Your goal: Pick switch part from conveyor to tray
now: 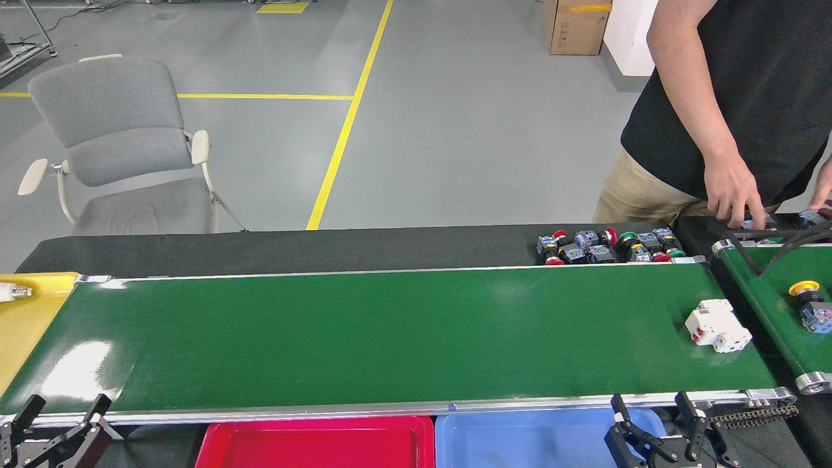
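While both the left gripper [62,416] and right gripper [653,413] hang spread and empty below the conveyor's [390,338] near rail, the white switch part [717,325] lies near the belt's right end.

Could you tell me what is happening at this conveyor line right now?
A white switch part lies on the right end of the wide green conveyor, and a yellow-capped button sits on the narrower feeder belt. A person's hand is at that belt's far end. Both claws, left and right, wait open and empty at the near rail, by the red tray and blue tray.
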`<state>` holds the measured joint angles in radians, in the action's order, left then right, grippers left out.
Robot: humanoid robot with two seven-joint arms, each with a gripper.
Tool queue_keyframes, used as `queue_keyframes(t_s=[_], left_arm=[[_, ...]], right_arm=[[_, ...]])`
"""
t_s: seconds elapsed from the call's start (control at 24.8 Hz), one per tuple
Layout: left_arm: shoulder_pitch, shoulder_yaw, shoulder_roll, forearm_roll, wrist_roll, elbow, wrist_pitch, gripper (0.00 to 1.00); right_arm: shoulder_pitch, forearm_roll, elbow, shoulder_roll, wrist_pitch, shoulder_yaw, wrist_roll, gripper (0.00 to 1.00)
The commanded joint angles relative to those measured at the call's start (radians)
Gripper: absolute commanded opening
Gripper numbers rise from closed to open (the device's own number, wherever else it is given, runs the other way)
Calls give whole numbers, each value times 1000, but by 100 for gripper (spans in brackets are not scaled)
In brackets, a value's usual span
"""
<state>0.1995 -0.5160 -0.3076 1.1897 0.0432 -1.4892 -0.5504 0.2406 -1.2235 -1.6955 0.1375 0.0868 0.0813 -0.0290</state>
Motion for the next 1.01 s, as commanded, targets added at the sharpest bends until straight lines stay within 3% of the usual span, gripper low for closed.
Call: queue_keyframes(t_s=[0.0,0.44,0.77,0.97], left_arm=[[-17,-9,-16,-1,-6,-8,1,100],[-52,-13,-21,-1,-6,-11,1,100],[-54,-12,-21,-1,-6,-13,0,100],[-54,-7,-21,-1,-6,-13,0,100]], right_arm=[[-30,6,28,10,2,11,17,100],[-244,4,249,85,5,6,97,100],[-274,1,283,76,5,-9,98,100],[-336,-1,343,65,-2,-72,97,100]])
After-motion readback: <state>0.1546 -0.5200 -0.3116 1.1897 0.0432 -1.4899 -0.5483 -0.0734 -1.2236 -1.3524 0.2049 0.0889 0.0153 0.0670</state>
